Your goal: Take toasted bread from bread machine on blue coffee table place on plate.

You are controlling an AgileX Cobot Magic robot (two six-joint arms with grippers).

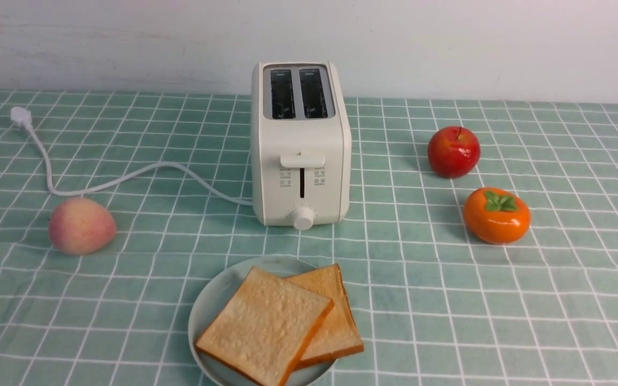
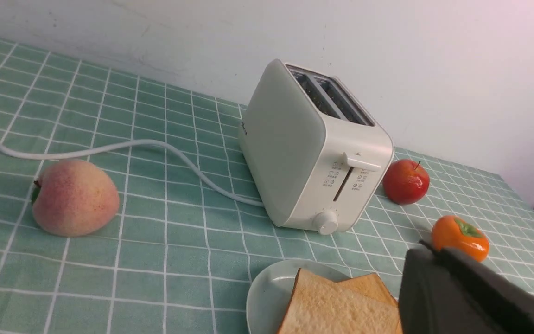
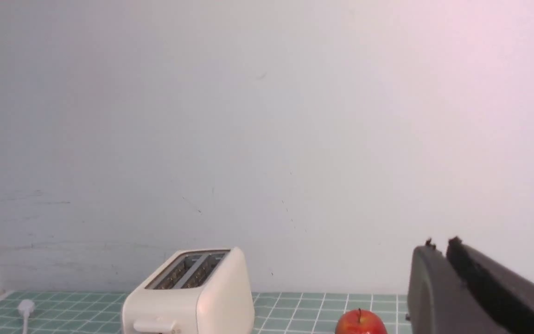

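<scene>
Two slices of toasted bread lie overlapping on the plate (image 1: 218, 295) at the front of the blue coffee table (image 1: 448, 300): the upper slice (image 1: 263, 324) partly covers the lower slice (image 1: 330, 316). The bread machine (image 1: 301, 145) stands behind the plate, both slots empty, lever up. No gripper shows in the front view. In the left wrist view my left gripper (image 2: 434, 250) is shut and empty, beside the toast (image 2: 336, 306) and plate (image 2: 269, 292). In the right wrist view my right gripper (image 3: 438, 243) is shut and empty, raised, facing the wall above the bread machine (image 3: 193, 292).
A peach (image 1: 81, 225) lies left of the bread machine, near its white cord (image 1: 126, 179) and plug (image 1: 20, 115). A red apple (image 1: 453, 151) and an orange persimmon (image 1: 497, 215) sit to the right. A white wall bounds the table's far edge.
</scene>
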